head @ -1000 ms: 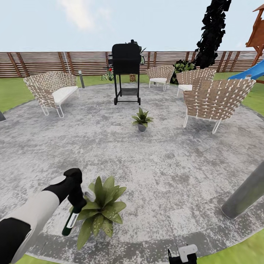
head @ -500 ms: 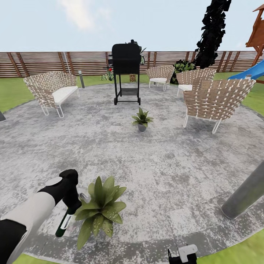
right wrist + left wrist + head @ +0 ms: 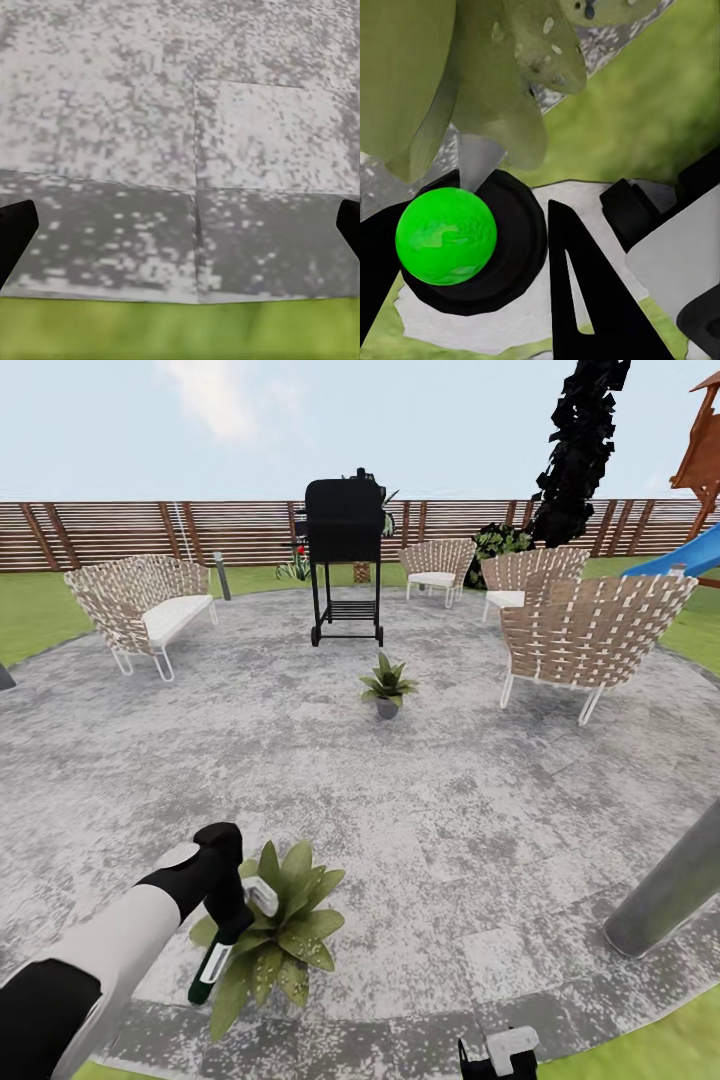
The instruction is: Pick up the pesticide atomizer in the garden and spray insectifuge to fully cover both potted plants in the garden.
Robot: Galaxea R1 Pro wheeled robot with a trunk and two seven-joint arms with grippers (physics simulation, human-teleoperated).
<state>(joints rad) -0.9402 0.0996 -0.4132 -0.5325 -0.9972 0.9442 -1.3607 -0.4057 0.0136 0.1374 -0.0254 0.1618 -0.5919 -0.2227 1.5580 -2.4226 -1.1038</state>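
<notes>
Grey patio (image 3: 450,800), left pincer (image 3: 232,925) gripping atomizer (image 3: 212,965)

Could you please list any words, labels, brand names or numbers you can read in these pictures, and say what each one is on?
None can be read: the pesticide atomizer in the left gripper shows no label, nor do the grill, the wicker chairs or the fence.

The round grey speckled patio (image 3: 470,810) carried everything. A potted plant (image 3: 275,935) stood near its front edge and a second one (image 3: 387,687) sat toward the middle. A black grill (image 3: 345,560), wicker chairs (image 3: 590,635) and a wicker sofa (image 3: 140,605) ringed the far side.
</notes>
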